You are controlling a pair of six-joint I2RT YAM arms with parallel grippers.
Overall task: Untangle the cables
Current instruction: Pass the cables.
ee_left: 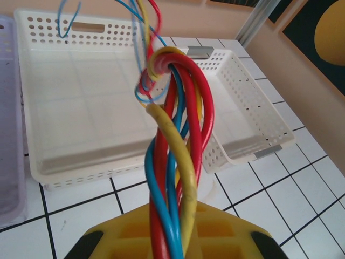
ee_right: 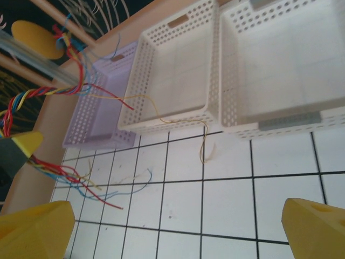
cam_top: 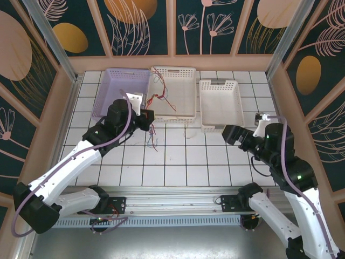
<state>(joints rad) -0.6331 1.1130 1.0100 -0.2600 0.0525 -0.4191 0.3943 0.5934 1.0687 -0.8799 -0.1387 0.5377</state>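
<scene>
The cables [ee_left: 175,162] are a twisted bundle of red, blue and yellow wires rising straight out of my left gripper [ee_left: 175,240], which is shut on them. In the top view the left gripper [cam_top: 144,117] holds the cables [cam_top: 155,100] above the tiles in front of the middle basket. Loose ends hang below it and other strands reach up into that basket. My right gripper [ee_right: 178,237] is open over bare tiles, nothing between its fingers [ee_right: 32,232]. From there I see the twisted bundle [ee_right: 48,93] at the left, loose ends [ee_right: 81,183] on the tiles, and one yellow wire [ee_right: 204,143] trailing over the basket rim.
Three baskets line the back: a purple basket [cam_top: 121,89], a white middle basket [cam_top: 183,97] and a white right basket [cam_top: 218,108]. The right gripper [cam_top: 232,134] sits just below the right basket. White tiles lie between the arms.
</scene>
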